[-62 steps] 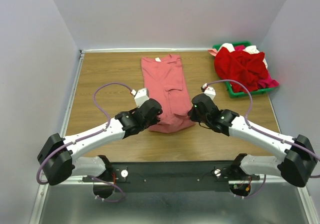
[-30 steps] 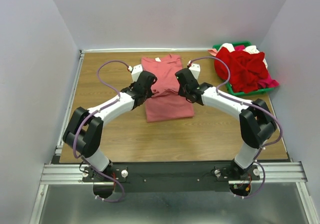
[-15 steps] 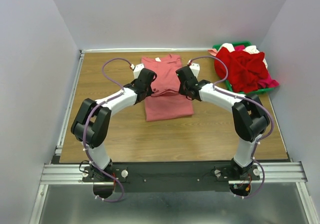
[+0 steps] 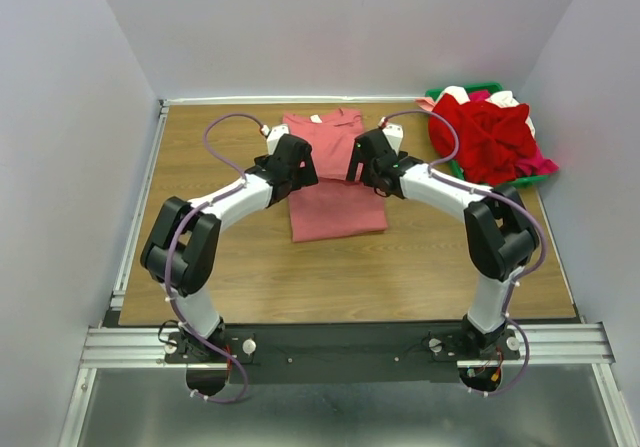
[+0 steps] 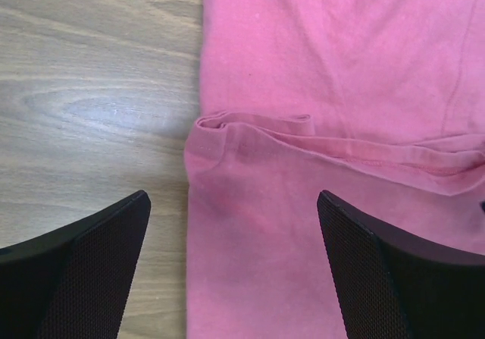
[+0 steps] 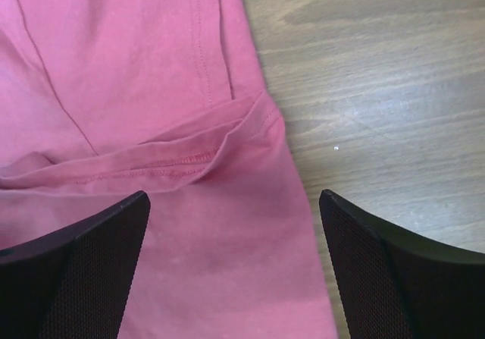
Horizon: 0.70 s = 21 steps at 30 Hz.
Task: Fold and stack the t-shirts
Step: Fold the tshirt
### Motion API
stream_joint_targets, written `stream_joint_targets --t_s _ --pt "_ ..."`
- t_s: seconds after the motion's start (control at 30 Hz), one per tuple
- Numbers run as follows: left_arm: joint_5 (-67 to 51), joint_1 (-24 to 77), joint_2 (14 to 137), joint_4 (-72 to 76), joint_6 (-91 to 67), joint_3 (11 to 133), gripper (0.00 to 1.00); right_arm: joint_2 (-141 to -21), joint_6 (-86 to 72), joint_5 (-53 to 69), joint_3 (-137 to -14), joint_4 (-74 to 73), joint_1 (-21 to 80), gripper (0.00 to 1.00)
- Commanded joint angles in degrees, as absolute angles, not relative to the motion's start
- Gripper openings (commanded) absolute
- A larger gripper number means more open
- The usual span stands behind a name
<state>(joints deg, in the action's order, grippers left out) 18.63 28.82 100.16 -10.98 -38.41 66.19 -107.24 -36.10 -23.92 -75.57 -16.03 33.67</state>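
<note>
Your salmon-pink tee (image 4: 335, 207) lies folded only partway; left gripper (image 5: 235, 267) and right gripper (image 6: 235, 267) jaws wide, empty. Heaped t-shirts (image 4: 490, 135) not yet folded.

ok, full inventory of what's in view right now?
pink t-shirt: one, salmon pink, part-folded, far centre of the table
t-shirt pile: count unclear, red, magenta and white, heaped in the tray
tray: one, green, far right corner
table: one, brown wood, under everything
left gripper: one, black, open, over the pink t-shirt's left edge
right gripper: one, black, open, over its right edge
</note>
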Motion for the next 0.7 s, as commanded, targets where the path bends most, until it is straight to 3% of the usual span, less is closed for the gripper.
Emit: stream_joint_targets --t_s 0.0,0.33,0.67 --pt "16.79 28.48 94.85 -10.11 -37.88 64.87 0.98 -102.67 -36.56 -24.09 -73.66 -15.56 33.49 1.0" --pt "10.11 31.72 80.69 -4.05 -42.45 45.2 0.98 -87.82 -39.81 -18.56 -57.14 -15.47 33.49 1.0" --pt "10.11 34.89 77.78 -0.35 -48.86 33.14 0.98 -87.36 -40.96 -15.82 -48.52 -15.29 33.49 0.99"
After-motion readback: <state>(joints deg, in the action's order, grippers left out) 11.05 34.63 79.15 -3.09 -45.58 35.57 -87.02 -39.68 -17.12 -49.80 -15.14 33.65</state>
